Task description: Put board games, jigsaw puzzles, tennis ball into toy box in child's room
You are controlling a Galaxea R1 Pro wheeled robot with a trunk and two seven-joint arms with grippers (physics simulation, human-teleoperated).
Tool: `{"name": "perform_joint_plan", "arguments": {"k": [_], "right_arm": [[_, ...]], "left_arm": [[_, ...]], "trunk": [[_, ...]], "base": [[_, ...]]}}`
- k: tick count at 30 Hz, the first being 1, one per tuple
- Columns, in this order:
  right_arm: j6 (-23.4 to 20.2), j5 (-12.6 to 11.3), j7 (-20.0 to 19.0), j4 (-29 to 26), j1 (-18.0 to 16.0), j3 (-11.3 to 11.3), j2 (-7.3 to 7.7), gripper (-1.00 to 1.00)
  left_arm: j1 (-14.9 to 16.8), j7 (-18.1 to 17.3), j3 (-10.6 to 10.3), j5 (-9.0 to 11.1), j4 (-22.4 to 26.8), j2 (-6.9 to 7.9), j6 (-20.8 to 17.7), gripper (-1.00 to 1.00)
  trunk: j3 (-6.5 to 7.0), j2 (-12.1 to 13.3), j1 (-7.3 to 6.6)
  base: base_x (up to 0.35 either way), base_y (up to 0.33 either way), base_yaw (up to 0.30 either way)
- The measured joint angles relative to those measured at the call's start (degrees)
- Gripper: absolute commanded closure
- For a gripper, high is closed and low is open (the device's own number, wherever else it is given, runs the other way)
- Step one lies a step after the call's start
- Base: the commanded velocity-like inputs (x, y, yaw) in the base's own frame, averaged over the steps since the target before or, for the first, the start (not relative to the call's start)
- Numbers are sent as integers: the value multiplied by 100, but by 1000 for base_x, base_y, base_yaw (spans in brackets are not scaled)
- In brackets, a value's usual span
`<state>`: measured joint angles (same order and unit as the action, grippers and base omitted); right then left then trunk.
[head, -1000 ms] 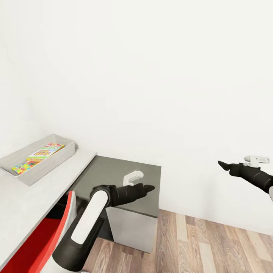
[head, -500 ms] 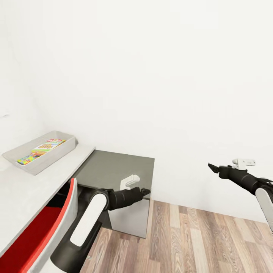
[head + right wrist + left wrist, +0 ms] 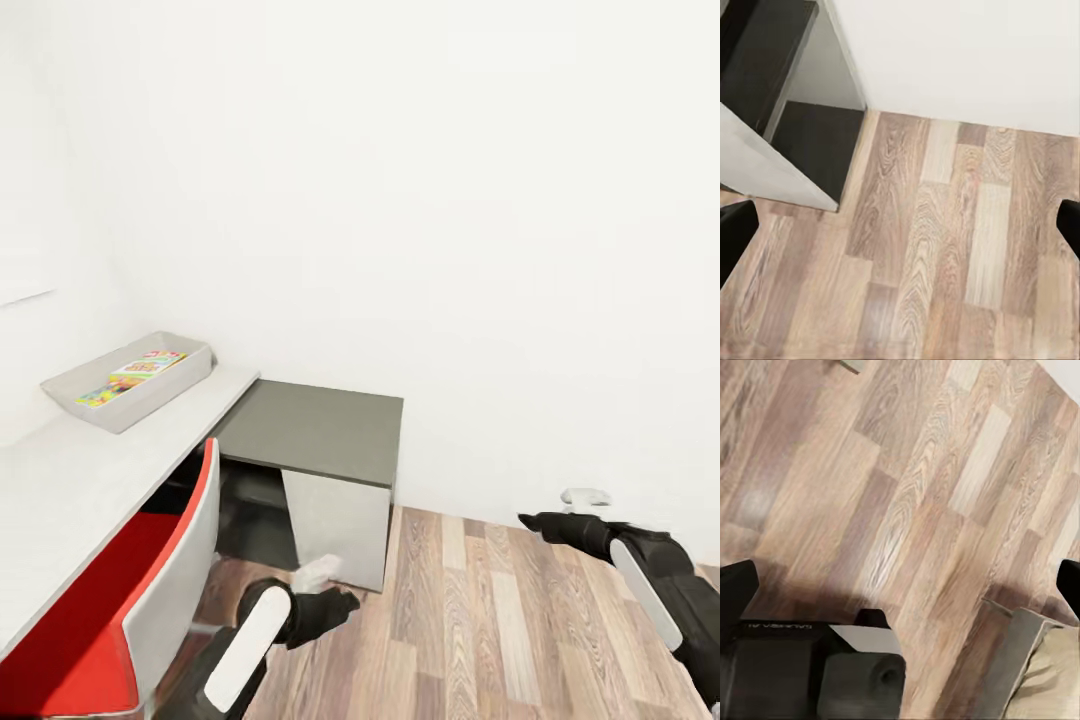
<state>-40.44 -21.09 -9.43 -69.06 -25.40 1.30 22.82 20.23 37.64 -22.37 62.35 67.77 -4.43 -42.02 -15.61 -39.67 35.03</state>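
Wooden floor (image 3: 945, 247) seen between both spread, empty hands | left hand (image 3: 340, 606), right hand (image 3: 535, 522) | toy box (image 3: 70, 388) on bench (image 3: 90, 470), apparently holding board games (image 3: 135, 372).

I'm looking into a bare home bedroom corner: white walls are meeting a wood-plank floor (image 3: 480, 610), a long pale desk (image 3: 90, 470) is running along the left, a red-and-white chair (image 3: 130, 590) is sitting near it.
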Motion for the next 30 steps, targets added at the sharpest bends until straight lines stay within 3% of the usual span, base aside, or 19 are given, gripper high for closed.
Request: {"name": "perform_joint_plan", "arguments": {"k": [1, 3, 5, 8, 11, 12, 15, 16, 17, 18, 21, 27, 30], "right_arm": [[300, 91, -4, 557, 1, 276, -36, -100], [714, 163, -10, 1183, -2, 565, -84, -100], [1516, 252, -21, 2330, 1, 947, -187, -100], [2102, 330, -43, 3310, 2, 1113, -336, -100], [2794, 600, -41, 4261, 39, 1190, -514, -100], [3111, 741, -43, 4866, 85, 1225, -620, -100], [3256, 881, -47, 5748, 113, 1349, -818, -100], [3281, 950, -14, 6371, 313, 1415, -973, -100], [3280, 959, -15, 6469, 760, 1428, -981, -100], [3273, 962, -18, 6501, 812, 1427, -988, -100], [3289, 974, -8, 6542, 1296, 1443, -994, -100], [3344, 962, 50, 6550, 1662, 1435, -999, -100], [3504, 953, 66, 6539, 1781, 1435, -1011, -100]], "left_arm": [[-28, -59, -4, -99, -602, -2, 89, -100], [-45, -170, -10, -216, -1250, -4, 192, -100], [-81, -526, -6, -602, -2310, -1, 469, -100], [-109, -885, 2, -910, -3193, -5, 768, -100], [-135, -1224, 12, -1155, -3924, 9, 1038, -100], [-248, -1378, 21, -1358, -4291, 48, 1279, -100], [-590, -1902, 30, -1864, -4824, 173, 1910, -100], [-945, -3019, 42, -2490, -5303, 343, 3396, -100], [-1284, -3116, 62, -2505, -5959, 378, 3663, -100], [-1359, -3197, 81, -2509, -5993, 426, 3993, -100], [-1618, -3281, 112, -2520, -6182, 501, 4444, -100], [-1877, -3311, 156, -2509, -6256, 578, 4672, -100], [-1976, -3314, 345, -2362, -6273, 700, 4802, -100]], "trunk": [[-1, 0, 0], [0, 0, 0], [-1, 0, 0], [-1, -1, 0], [0, -1, 0], [-1, -2, 0], [-1, -2, -1], [2, -4, -3], [-2, -3, -4], [-2, -4, -4], [-2, -4, -4], [0, -3, -4], [0, -3, -3]], "base": [[-327, 0, 0], [-327, 0, 0], [-327, 0, 0], [-327, 0, 0], [-327, 0, 0], [-327, 0, 0], [-228, 0, 0], [-33, 0, 0], [-21, 0, 0], [-17, 0, 0], [-8, 0, 0], [-3, 0, 0], [0, 0, 0]]}}
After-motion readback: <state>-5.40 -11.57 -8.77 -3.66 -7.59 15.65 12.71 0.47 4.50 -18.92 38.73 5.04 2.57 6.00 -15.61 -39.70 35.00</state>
